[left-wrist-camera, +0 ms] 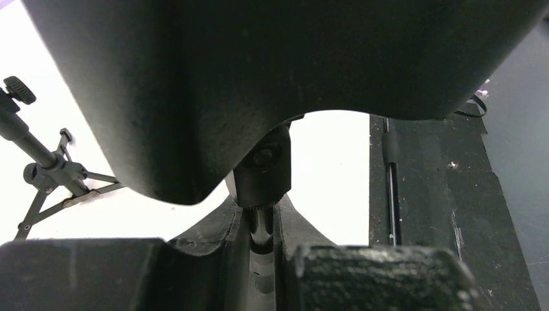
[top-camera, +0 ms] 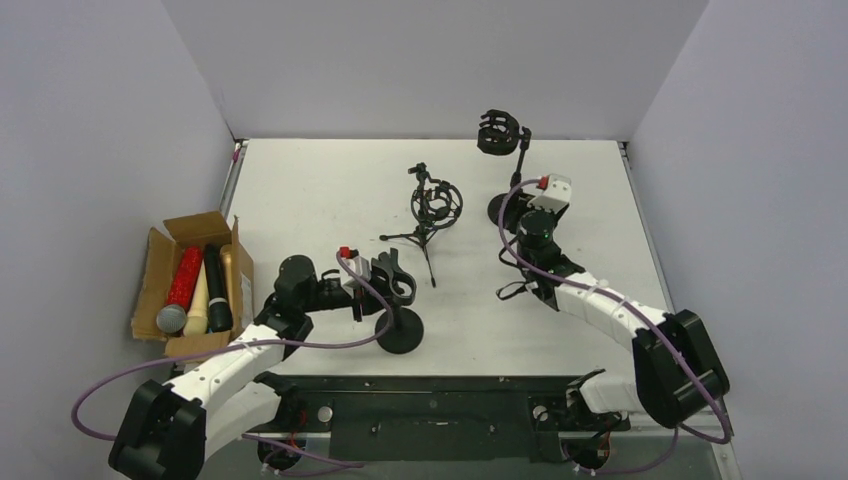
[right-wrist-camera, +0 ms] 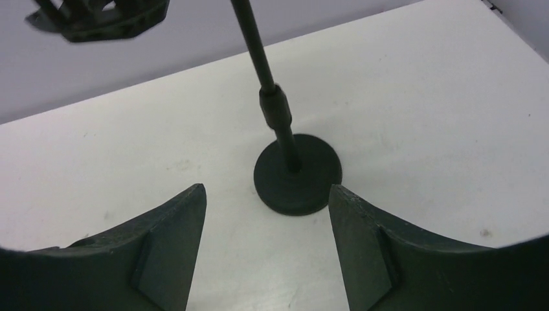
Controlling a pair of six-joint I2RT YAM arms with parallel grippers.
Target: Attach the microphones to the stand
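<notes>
Several microphones lie in a cardboard box (top-camera: 152, 272) at the left, among them a red one (top-camera: 185, 277), a black one (top-camera: 217, 290), a cream one (top-camera: 197, 306) and one with a grey head (top-camera: 170, 318). The near stand (top-camera: 401, 331) has a round base and a black clip (left-wrist-camera: 194, 97) on top. My left gripper (top-camera: 384, 287) (left-wrist-camera: 262, 228) is shut on its thin metal pole (left-wrist-camera: 261, 223) just under the clip. A second round-based stand (top-camera: 499, 208) (right-wrist-camera: 298, 173) rises at the back right. In front of its base my right gripper (top-camera: 523, 212) (right-wrist-camera: 267, 189) stands open and holds nothing.
A small tripod stand (top-camera: 434, 206) (left-wrist-camera: 52, 175) with a shock mount stands mid-table between the two arms. The back-right stand carries a shock mount (top-camera: 499, 133) (right-wrist-camera: 97, 16) on a slanted pole. Grey walls close in three sides. A black plate (left-wrist-camera: 440, 214) runs along the near edge.
</notes>
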